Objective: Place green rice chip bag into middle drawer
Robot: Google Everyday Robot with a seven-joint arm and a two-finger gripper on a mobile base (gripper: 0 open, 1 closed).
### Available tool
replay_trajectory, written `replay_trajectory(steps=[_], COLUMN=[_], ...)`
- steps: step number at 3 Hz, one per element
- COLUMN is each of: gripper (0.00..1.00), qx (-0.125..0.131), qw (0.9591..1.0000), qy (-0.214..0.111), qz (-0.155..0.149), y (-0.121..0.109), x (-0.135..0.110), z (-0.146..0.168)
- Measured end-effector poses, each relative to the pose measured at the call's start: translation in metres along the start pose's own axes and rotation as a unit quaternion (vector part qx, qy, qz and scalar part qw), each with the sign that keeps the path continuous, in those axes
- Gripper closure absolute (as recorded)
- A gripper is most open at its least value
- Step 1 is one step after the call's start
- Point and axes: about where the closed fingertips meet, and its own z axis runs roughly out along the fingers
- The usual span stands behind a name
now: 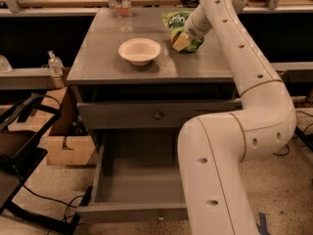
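Reaching over the flat grey wooden counter (98, 58) from its right edge, the white jointed robot arm (254, 82) ends at the gripper (185, 37), which sits low over the counter's far right part, right against the crinkled bright-green rice chip bag (176, 19). Whether the gripper is wide, narrow or clamped on the bag cannot be told, since the wrist hides most of its tip. The bag lies on the counter close to the far edge, and a tan-orange finger of the gripper shows just below the wrist. A cream round bowl (140, 51) stands upright near the middle of the counter, left of the bag and apart from it. A clear plastic water bottle (123, 4) stands near the far edge, behind the bowl. Under the front edge is the shut upper grey drawer front (122, 115) with its round metal knob. Below that, the wide grey wooden middle drawer (132, 212) is pulled well out, with its inner floor in view. The arm's thick lower segment crosses in front of the drawer's right side.
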Motion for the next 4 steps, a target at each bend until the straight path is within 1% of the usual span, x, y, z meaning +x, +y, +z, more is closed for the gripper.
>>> replay_trajectory(steps=[4], gripper=[1.0], qx=[0.0], qw=[1.0], qy=[0.0], qz=[0.0], y=[-0.0001], x=[0.0], z=[-0.0002])
